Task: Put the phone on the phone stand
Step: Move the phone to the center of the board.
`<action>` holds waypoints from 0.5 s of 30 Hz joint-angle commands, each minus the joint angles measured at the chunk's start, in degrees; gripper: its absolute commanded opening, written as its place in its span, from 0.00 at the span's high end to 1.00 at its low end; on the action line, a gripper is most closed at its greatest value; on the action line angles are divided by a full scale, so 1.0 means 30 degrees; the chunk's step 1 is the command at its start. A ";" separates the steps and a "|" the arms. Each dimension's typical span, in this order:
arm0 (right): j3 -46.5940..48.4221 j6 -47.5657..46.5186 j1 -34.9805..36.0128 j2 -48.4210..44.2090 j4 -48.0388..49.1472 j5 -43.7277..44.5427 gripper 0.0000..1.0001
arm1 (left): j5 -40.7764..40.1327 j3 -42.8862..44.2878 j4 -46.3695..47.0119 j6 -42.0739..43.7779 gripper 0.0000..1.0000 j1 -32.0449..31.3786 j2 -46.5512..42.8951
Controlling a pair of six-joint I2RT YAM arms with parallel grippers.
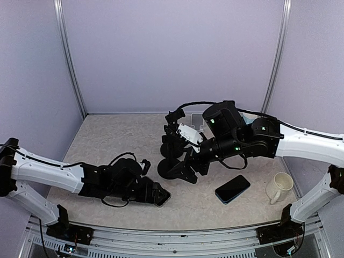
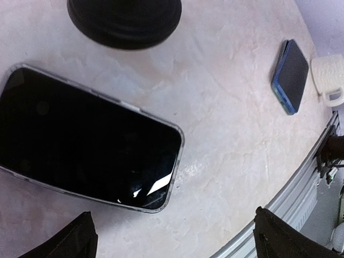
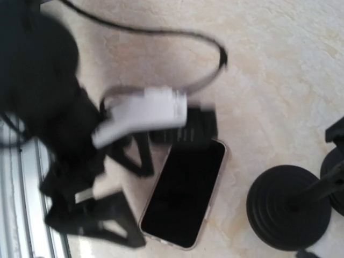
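A black-screened phone in a clear case (image 2: 80, 140) lies flat on the table, also in the right wrist view (image 3: 185, 193) and barely in the top view (image 1: 163, 200). My left gripper (image 1: 157, 196) is low at the phone's near end, open, with both fingertips apart and clear of the phone (image 2: 174, 228). The black phone stand (image 1: 174, 169) has a round base (image 2: 123, 19) just beyond the phone (image 3: 287, 207). My right gripper (image 1: 189, 163) is down beside the stand's pole. Its fingers are hidden, so I cannot tell whether they are open or shut.
A second phone in a blue case (image 1: 233, 188) lies to the right of the stand (image 2: 293, 75). A cream mug (image 1: 279, 187) stands further right. The table's metal front rail (image 1: 177, 236) runs close behind my left gripper.
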 commanded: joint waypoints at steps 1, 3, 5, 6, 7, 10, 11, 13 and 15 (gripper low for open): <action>0.0766 -0.0230 0.0177 0.0160 -0.1047 0.0254 0.00 | -0.1500 -0.0329 -0.0982 0.0980 0.01 0.1340 -0.2734; 0.0956 -0.0232 0.0202 0.0410 -0.1135 0.0256 0.00 | -0.1436 -0.1035 -0.0745 0.1183 0.01 0.2621 -0.3718; 0.1145 -0.0232 0.0282 0.0713 -0.1238 0.0250 0.00 | -0.0934 -0.1729 -0.0221 0.1482 0.01 0.4079 -0.4415; 0.1264 -0.0232 0.0376 0.0907 -0.1294 0.0300 0.00 | -0.0705 -0.2050 0.0065 0.1689 0.01 0.4697 -0.4645; 0.1385 -0.0246 0.0491 0.1125 -0.1444 0.0402 0.00 | -0.0486 -0.2281 0.0302 0.1920 0.01 0.5350 -0.4733; 0.1731 -0.0412 0.0948 0.1704 -0.1775 0.1006 0.00 | 0.0020 -0.2406 0.0857 0.2806 0.01 0.6786 -0.4344; 0.1821 -0.0456 0.1079 0.1866 -0.1852 0.1142 0.00 | 0.0146 -0.2321 0.1035 0.3184 0.01 0.7057 -0.4003; 0.1904 -0.0549 0.1270 0.2045 -0.1936 0.1235 0.00 | 0.0291 -0.2049 0.1311 0.3745 0.01 0.7464 -0.3174; 0.1934 -0.0583 0.1425 0.2109 -0.1915 0.1218 0.00 | 0.0716 -0.1840 0.1687 0.4193 0.01 0.7825 -0.2236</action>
